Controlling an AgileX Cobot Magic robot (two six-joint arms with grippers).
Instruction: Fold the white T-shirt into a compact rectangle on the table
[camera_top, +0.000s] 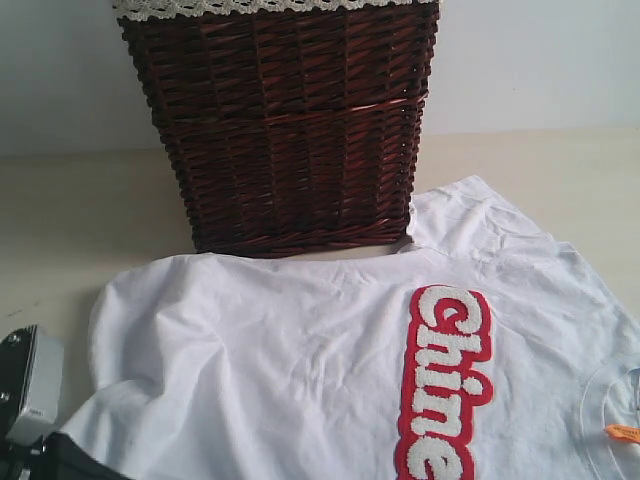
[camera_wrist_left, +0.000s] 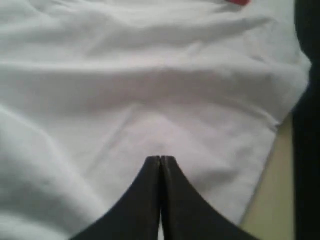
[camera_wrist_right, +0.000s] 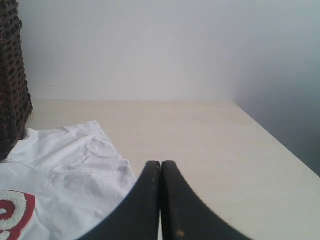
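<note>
Now, finding the white shirt (camera_top: 280, 350) spread rumpled and lettering-up on the desk (camera_top: 80, 220), directly in front of the basket (camera_top: 285, 130), with one sleeve (camera_top: 450, 215) just beside the basket's lower corner. Seeing the left tool (camera_wrist_left: 160, 159) clenched, tips pressed together and empty, over plain cloth in front of the basket; cannot tell whether touching. Seeing the right tool (camera_wrist_right: 161, 163) likewise clenched and empty, with that sleeve lying between it and the basket.
</note>
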